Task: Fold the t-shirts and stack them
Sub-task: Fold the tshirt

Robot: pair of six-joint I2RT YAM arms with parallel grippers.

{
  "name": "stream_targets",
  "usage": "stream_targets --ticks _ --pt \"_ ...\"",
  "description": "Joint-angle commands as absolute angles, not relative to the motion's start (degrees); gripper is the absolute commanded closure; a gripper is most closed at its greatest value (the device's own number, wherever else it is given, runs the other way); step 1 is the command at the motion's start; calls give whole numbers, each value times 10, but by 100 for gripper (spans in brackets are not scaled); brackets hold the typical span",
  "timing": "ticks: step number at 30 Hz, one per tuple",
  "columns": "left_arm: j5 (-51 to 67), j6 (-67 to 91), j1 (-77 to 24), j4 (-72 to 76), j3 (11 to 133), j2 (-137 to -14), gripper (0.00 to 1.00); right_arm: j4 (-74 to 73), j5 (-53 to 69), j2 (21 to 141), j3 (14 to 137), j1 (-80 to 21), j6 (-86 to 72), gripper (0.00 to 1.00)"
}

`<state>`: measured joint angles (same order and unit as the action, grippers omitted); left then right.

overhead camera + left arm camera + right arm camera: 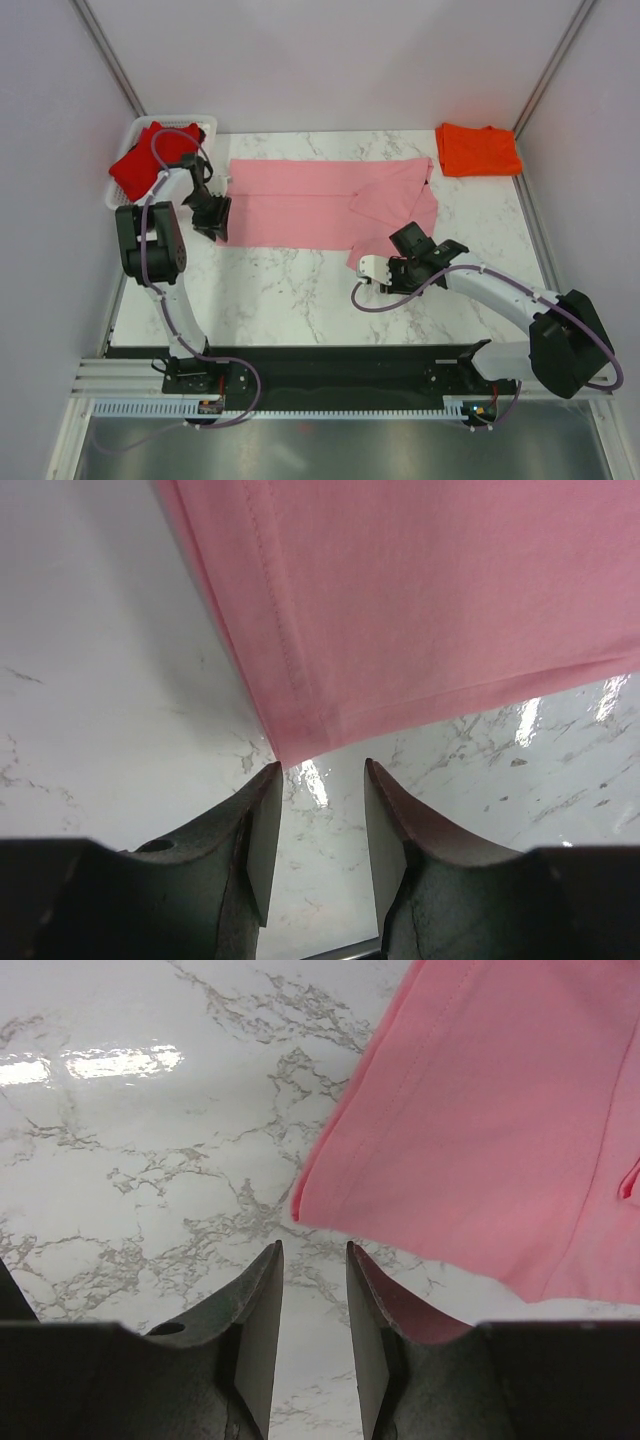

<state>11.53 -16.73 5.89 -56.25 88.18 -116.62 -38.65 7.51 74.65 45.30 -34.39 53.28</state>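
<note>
The left gripper (320,770) stands with its jaws moderately apart and empty. Its tips are just short of the near left corner of the pink shirt (450,590). The right gripper (313,1250) is likewise parted and holds nothing, just short of a hemmed corner on the shirt's near right side.

The shirt lies spread across the far middle of the worktop (280,300), its right part already doubled over. The step looks like taking both near corners for a fold. Each lower finger should slide under the hem flat to the worktop, and both grippers should close at the same depth. They should then lift together so the edge stays straight. On the right, the doubled cloth risks a top-layer-only pinch.

The white basket (190,121) at the far left corner holds the bunched red shirt (150,160). The orange shirt (478,149) lies folded at the far right corner, outside any container.
</note>
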Motion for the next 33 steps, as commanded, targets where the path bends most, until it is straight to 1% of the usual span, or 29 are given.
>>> stream_targets --ticks 1,6,12,22,24,31,33 --pt "101 -169 65 -544 909 -1204 54 -388 74 744 449 -345 538 60" --pt "92 -172 64 -546 918 -1222 54 -386 75 744 448 -345 529 60" --pt "53 -181 64 -524 875 -1203 55 -383 74 738 439 -346 527 60" --pt "66 -180 58 -520 852 -1222 58 -382 62 733 432 -345 541 60" --pt "69 -185 56 -521 846 -1219 61 -380 62 732 426 -345 539 60" --pt "51 -194 39 -521 830 -1225 60 -365 65 732 422 -346 521 60" --pt "45 -196 35 -520 826 -1228 62 -362 61 731 421 -346 523 60"
